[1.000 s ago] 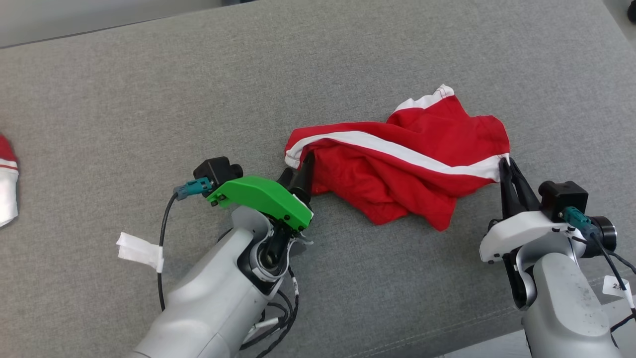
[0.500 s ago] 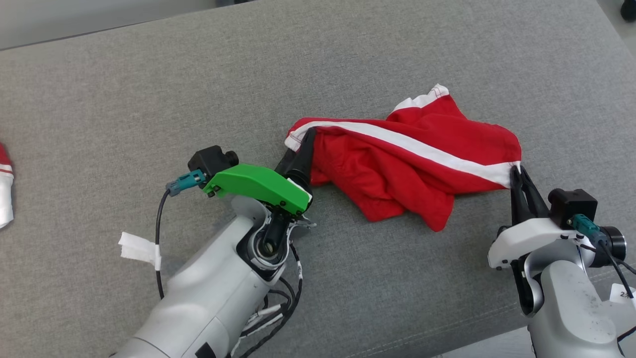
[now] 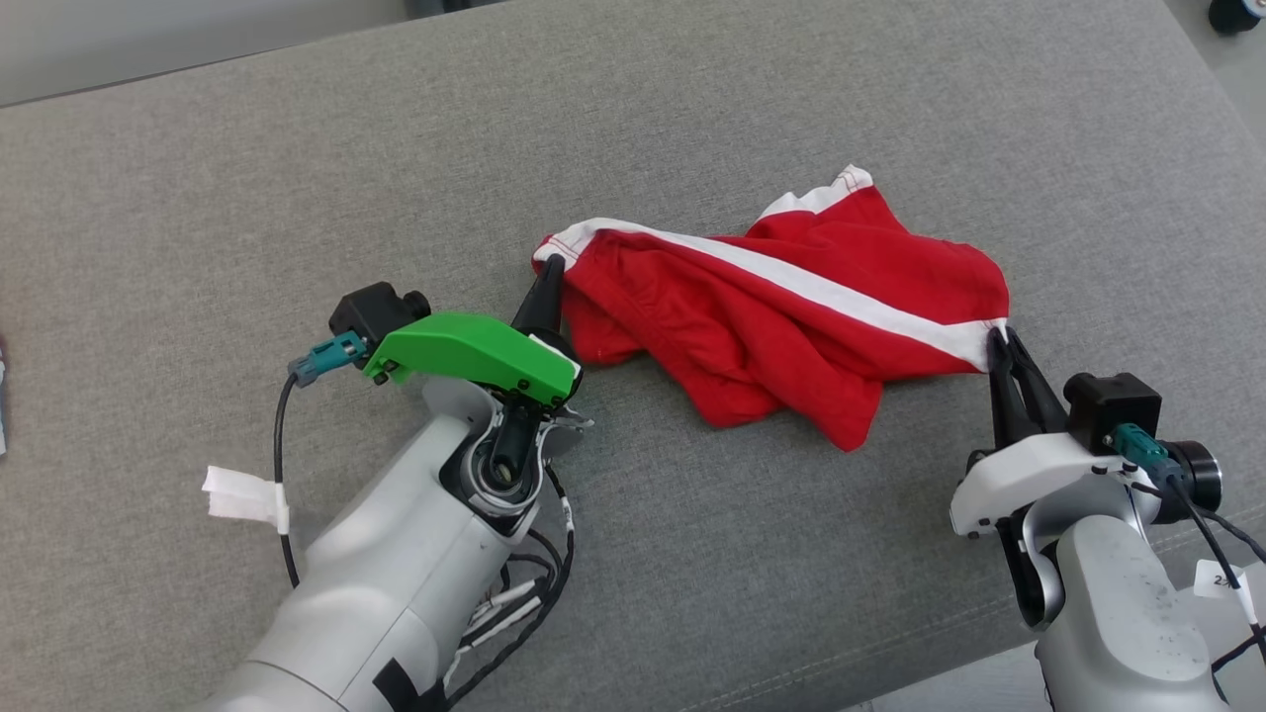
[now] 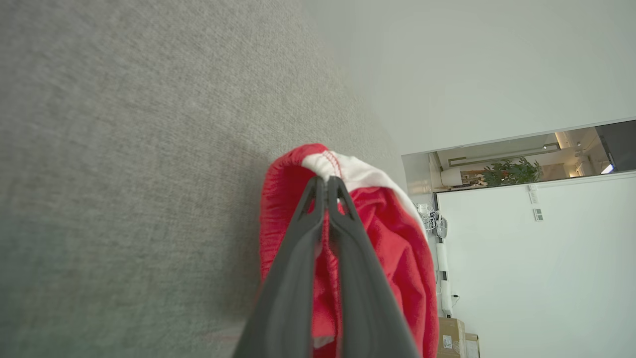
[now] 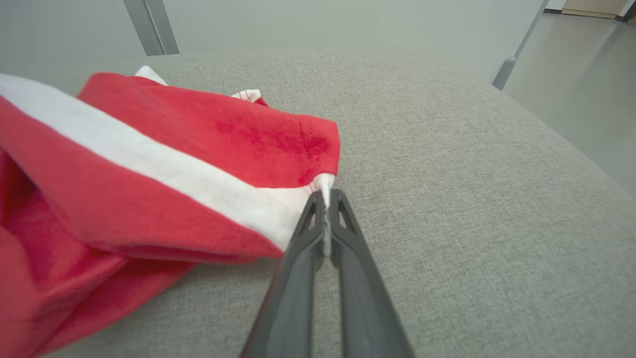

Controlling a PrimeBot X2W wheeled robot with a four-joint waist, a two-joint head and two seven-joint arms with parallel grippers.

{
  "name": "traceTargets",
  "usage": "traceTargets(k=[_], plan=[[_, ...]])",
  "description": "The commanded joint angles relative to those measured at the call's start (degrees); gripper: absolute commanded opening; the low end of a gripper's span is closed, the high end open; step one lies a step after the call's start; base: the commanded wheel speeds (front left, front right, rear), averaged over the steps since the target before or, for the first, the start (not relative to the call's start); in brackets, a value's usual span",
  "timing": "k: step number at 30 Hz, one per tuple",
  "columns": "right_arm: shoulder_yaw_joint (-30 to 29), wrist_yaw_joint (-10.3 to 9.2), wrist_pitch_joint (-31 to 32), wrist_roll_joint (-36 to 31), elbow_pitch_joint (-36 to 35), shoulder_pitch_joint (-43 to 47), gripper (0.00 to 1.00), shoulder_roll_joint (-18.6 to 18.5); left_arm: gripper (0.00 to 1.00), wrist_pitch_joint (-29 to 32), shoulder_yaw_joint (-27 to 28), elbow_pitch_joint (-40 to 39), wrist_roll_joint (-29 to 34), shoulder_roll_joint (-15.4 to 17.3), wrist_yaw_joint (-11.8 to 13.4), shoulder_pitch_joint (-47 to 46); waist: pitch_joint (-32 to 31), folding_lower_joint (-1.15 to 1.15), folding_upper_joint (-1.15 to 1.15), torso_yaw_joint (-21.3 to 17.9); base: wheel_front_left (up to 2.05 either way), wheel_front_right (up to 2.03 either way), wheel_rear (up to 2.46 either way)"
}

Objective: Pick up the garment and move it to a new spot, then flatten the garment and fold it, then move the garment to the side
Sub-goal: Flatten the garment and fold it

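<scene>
Left gripper [image 3: 550,265], a second ago spread with one dark finger on either side of the cloth, now stands pinched tight on the left end of the white waistband of the crumpled red fabric garment with white trim [image 3: 762,336]; in the left wrist view the band's stitched edge pokes out above the closed tips. Right gripper [image 3: 997,336] is clamped on the band's other end, as before. Between the two, the band runs straighter than it did. The red folds below it bunch loosely on the grey woven cushion surface [image 3: 692,119], well away from the edge closest to the robot.
</scene>
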Motion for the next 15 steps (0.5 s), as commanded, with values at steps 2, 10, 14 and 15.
traceTargets(k=[2,10,14,15], plan=[[0.0,-0.1,-0.2,0.3,-0.7,0.0,0.0,-0.2,0.0,-0.2,0.8,-0.2,1.3,0.3,-0.9,0.0,-0.2,0.0,0.0,0.1,0.0,0.0,0.0],[-0.3,-0.1,-0.2,-1.1,-6.6,0.1,0.0,-0.2,0.0,-0.1,4.8,-2.4,9.5,0.3,-2.0,-0.1,-1.9,0.0,0.0,0.9,0.0,0.0,0.0],[-0.7,-0.1,-0.2,-2.4,-12.3,0.0,0.0,-0.2,0.0,-0.1,8.1,-4.9,16.3,0.3,-2.6,0.4,-4.0,0.0,0.0,1.5,0.0,0.0,0.0],[-0.7,-0.1,-0.2,-2.4,-13.8,-0.1,0.0,-0.3,0.0,-0.1,9.1,-5.8,18.5,0.3,-2.9,0.6,-4.8,0.0,0.0,1.7,0.0,0.0,0.0]])
